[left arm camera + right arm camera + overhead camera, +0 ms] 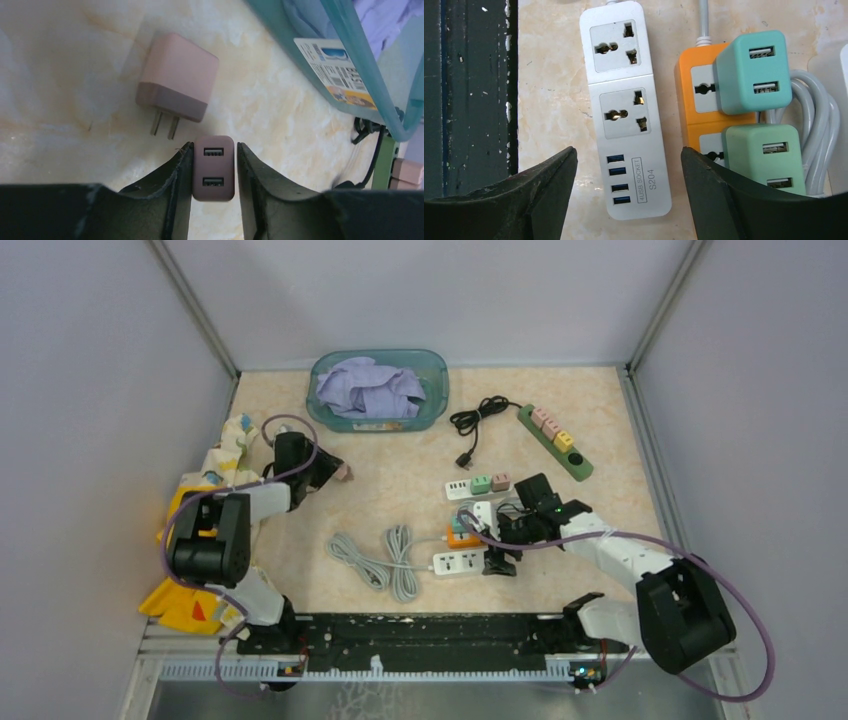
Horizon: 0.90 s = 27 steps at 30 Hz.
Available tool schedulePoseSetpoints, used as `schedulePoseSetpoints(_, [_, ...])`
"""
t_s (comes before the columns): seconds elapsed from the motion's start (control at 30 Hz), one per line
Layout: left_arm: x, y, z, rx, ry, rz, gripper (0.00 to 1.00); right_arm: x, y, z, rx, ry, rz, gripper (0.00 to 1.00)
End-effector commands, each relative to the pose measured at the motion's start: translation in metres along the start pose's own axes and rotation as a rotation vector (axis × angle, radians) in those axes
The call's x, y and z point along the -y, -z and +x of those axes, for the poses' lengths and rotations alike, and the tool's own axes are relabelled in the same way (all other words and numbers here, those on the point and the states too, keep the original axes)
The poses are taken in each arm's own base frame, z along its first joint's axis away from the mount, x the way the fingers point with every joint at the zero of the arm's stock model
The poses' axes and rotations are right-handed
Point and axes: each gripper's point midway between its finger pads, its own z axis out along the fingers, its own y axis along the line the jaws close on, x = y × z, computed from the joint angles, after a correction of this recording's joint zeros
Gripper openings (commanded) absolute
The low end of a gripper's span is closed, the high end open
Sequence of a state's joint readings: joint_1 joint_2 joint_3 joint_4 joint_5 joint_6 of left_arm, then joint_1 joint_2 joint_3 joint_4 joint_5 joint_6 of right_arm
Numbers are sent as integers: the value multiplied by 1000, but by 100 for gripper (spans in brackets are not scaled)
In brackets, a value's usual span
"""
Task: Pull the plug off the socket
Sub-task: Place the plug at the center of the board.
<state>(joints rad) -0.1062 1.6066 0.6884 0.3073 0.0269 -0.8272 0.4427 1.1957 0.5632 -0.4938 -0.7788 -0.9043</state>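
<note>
In the left wrist view my left gripper (214,150) is opening around a mauve two-port USB plug (214,167), just above the tabletop. A pink plug (177,77) lies loose on the table just beyond it, prongs toward me. My right gripper (628,152) is open and holds nothing. Its fingers straddle the USB end of a white socket strip (629,105), whose two outlets are bare. Beside that strip, an orange socket strip (689,100) carries two teal plugs (751,72). From above, the left gripper (330,472) is at the left and the right gripper (497,562) is at centre right.
A teal bin (440,380) with purple cloth stands at the back. A green strip (555,440) with plugs and a black cable (480,420) lie at the back right. Another white strip (478,485) holds two plugs. Grey coiled cords (385,560) lie centre front. Yellow cloth (190,600) lies left.
</note>
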Motion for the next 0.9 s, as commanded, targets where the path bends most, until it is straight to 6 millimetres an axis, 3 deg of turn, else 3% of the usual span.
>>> schedulePoseSetpoints(0.0, [0, -11, -7, -41, 73, 0, 49, 15, 11, -25, 48, 61, 58, 77])
schedulePoseSetpoints(0.17, [1, -9, -13, -56, 93, -9, 79, 14, 18, -34, 65, 78, 58, 79])
schedulePoseSetpoints(0.33, [10, 8, -19, -41, 72, 18, 95, 10, 24, -43, 88, 100, 40, 79])
schedulePoseSetpoints(0.43, [17, 24, -20, -30, 40, 67, 99, 10, 28, -50, 101, 103, 39, 79])
schedulePoseSetpoints(0.57, [45, 56, -16, -21, -37, 258, 100, 9, 32, -54, 117, 112, 37, 79])
schedulePoseSetpoints(0.87, [103, 143, 36, -135, -188, 858, 100, 14, 46, -62, 142, 112, 70, 79])
